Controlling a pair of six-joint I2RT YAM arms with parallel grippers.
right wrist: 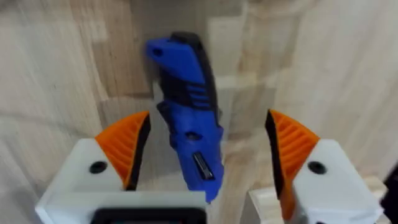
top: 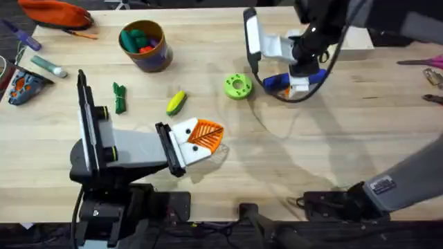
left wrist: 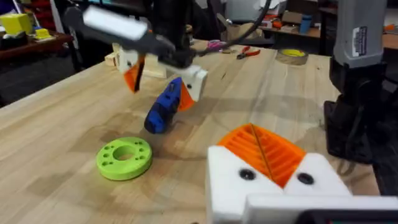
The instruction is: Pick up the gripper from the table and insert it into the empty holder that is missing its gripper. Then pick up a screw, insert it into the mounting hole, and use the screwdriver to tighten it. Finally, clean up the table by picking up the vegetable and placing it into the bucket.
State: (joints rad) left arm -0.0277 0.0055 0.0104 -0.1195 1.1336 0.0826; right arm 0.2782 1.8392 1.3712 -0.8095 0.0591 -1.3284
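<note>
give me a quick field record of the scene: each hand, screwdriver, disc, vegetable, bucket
right hand: open, fingers either side of the screwdriver
screwdriver: blue, lying on the table
left hand: shut, low over the table, holding nothing
green disc: flat on the table, beside the screwdriver
vegetable: yellow-green, on the table, not in the bucket
bucket: upright, toy pieces inside

Around the screwdriver point(top: 296, 81) the table point(top: 332, 145) lies bare toward the near edge and to the right. The right gripper point(right wrist: 205, 149) straddles it, fingers spread, bare wood on both sides of the blue body. The green disc point(top: 237, 86) sits just beside it on the left. The left gripper point(top: 201, 136) rests nearer the front, well apart from the bucket point(top: 144, 45).
</note>
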